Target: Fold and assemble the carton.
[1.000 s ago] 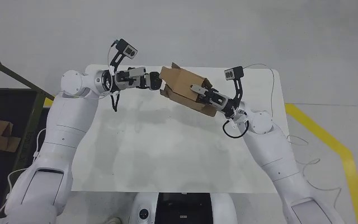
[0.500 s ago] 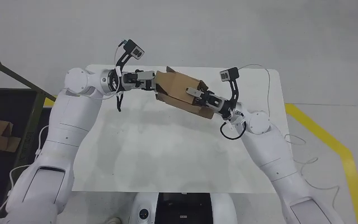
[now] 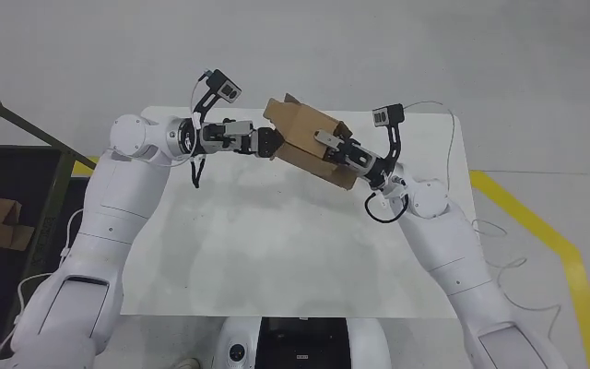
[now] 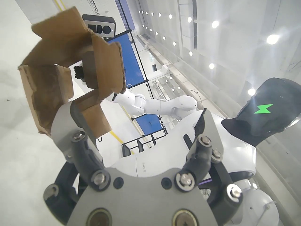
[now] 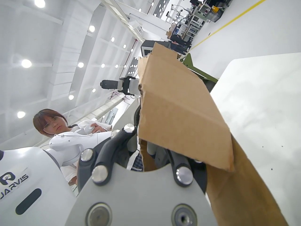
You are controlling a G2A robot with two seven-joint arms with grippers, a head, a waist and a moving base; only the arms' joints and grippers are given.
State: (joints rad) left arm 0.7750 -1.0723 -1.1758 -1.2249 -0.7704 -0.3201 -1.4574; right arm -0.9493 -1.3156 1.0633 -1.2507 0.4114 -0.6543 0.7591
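Held the carton (image 3: 304, 138) in the air over the far side of the bench (image 3: 277, 267), tilted, spanning the gap between the two tools. Clamped the right tool (image 3: 330, 146) shut on a wall of the carton at one end, most likely to anchor it for work at the other end. Spread the left tool (image 4: 137, 109) wide at the open end, gripping nothing, one finger (image 4: 80, 123) touching a loose flap (image 4: 95, 112); seemingly placed to push that flap inward rather than pinch it. Left the end flaps splayed at different angles, not yet tucked. Raised clear of the surface, probably to give free reach around both ends.
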